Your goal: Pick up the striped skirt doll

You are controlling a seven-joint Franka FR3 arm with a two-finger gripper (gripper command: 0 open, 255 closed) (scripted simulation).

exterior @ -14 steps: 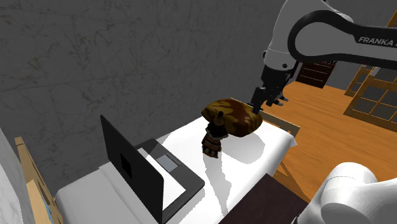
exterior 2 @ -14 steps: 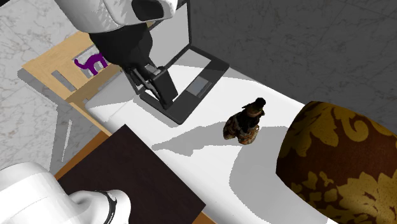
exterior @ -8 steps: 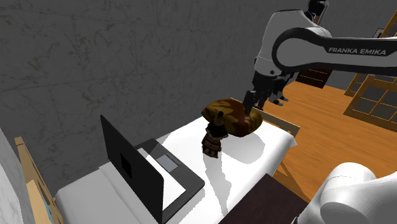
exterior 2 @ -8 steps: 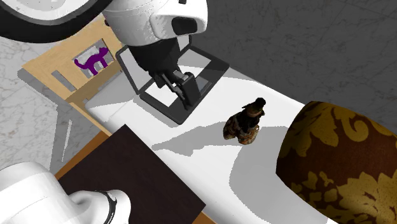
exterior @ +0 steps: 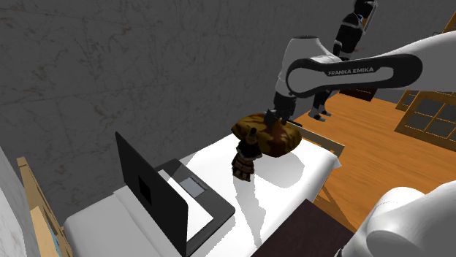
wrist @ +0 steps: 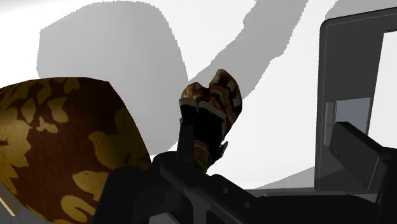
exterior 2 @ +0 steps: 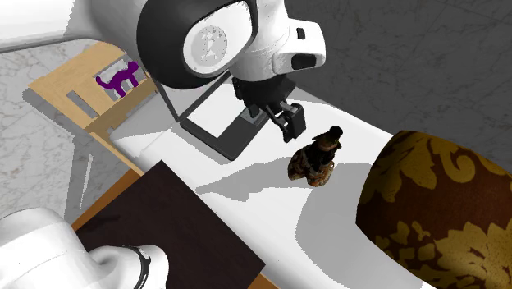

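Pincer (exterior 2: 291,125) hung with its fingers spread apart, clasping nothing. Over the last second I had swung it off the laptop (exterior 2: 215,131) and across the white worktop (exterior 2: 271,213). In the second exterior view it now hovered just beside the striped skirt doll (exterior 2: 316,158), which stood upright on the worktop at its four o'clock. The brown-and-gold cushion (exterior 2: 435,213) lay near the doll, at the doll's four o'clock. I judged the approach nearly done, with only lining up over the doll and descending left before any grasp.
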